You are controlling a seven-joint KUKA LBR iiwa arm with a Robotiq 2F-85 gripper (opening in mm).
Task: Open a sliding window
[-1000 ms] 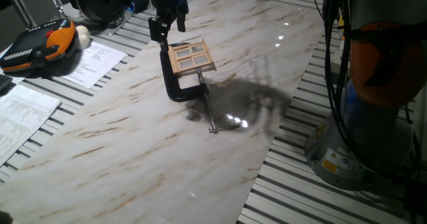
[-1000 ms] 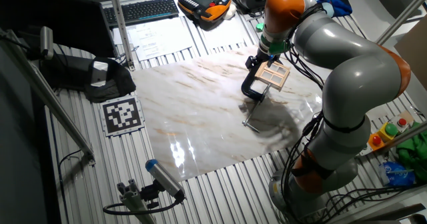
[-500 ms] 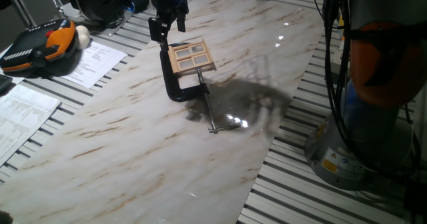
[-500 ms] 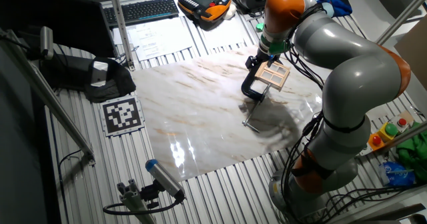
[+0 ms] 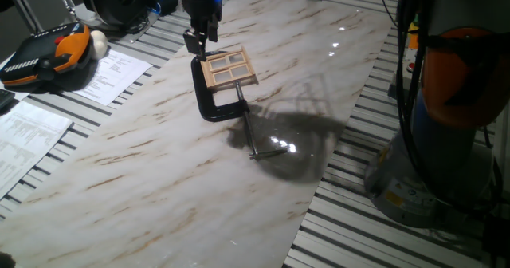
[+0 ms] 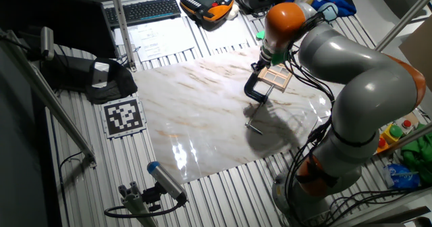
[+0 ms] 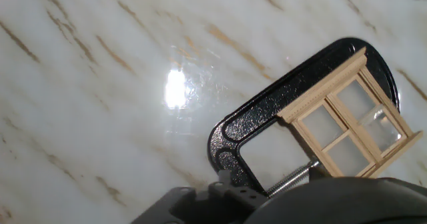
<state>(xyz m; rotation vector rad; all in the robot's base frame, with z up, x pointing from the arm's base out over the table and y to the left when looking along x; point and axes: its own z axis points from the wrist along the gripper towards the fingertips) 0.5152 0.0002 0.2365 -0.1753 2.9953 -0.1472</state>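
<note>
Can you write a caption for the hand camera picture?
A little wooden sliding window held in a black C-clamp on a marble tabletop.

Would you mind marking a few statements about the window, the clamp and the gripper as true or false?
1. The sliding window is held in a black C-clamp. True.
2. The clamp stands on bare metal slats. False: it rests on the marble-patterned table.
3. The gripper is beside the window's edge nearest the papers. True.
4. The window frame is painted black. False: it is light wood.
5. The window has two panes. False: thin bars divide it into four.
</note>
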